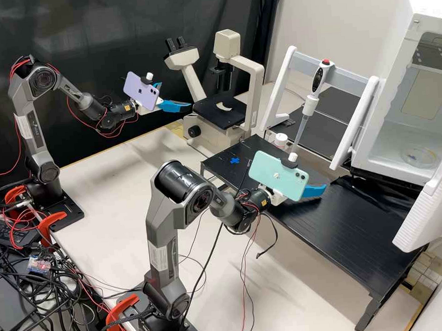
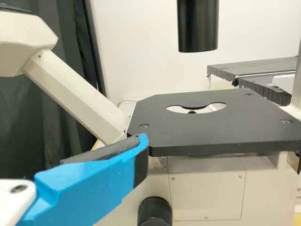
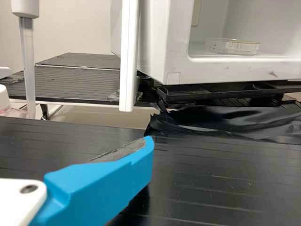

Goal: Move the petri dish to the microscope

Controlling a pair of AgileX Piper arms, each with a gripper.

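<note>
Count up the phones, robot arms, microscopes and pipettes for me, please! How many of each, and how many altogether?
Flat purple phone and flat mint-green phone: 2
Dark grey jointed left arm and right arm: 2
Cream-and-black microscope: 1
Slim white-and-black pipette with a red top: 1
Total: 6

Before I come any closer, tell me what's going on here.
Neither robot arm is holding the petri dish, which lies inside the open white cabinet. The left arm reaches toward the microscope, whose stage bears no dish. The right arm extends over the black platform. The dish still has to be moved.
</note>
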